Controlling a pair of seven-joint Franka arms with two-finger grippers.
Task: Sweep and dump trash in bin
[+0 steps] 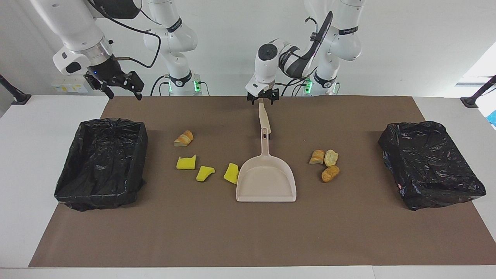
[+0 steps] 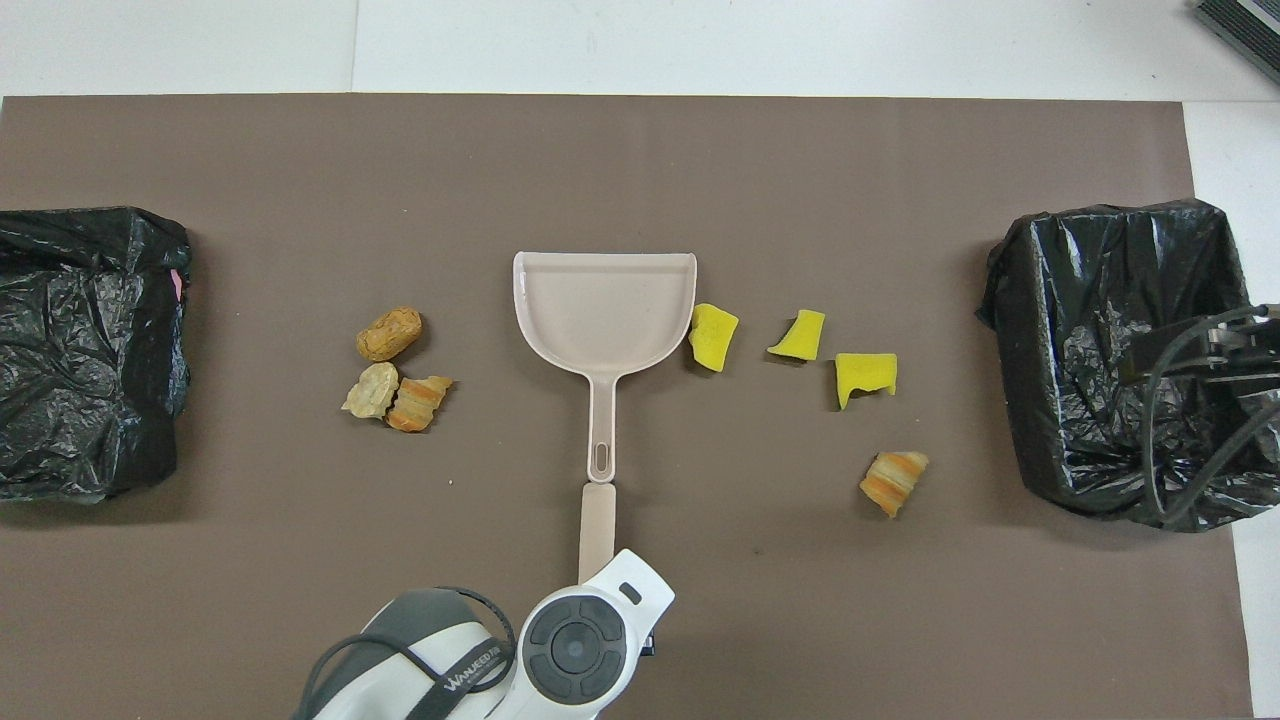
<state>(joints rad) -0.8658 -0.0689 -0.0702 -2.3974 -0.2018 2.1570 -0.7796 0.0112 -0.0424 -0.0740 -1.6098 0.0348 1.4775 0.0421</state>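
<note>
We see a white worktop (image 1: 23, 128) under a brown mat (image 1: 248, 232). On the mat lie a beige dustpan (image 1: 266, 182), a beige spatula, seven trash scraps (image 1: 186, 162) and two black-lined bins (image 1: 102, 162), one at each end.

The dustpan (image 1: 266, 180) lies mid-mat with its mouth facing away from the robots, and the brown mat (image 1: 248, 236) ahead of that mouth lies open. Toward the right arm's end, three yellow sponge pieces (image 1: 205, 168) crowd its side, one touching the pan wall. Toward the left arm's end, three bread chunks (image 1: 325, 164) sit near, with a bare strip between. The beige spatula lies unobstructed on both sides.
</note>
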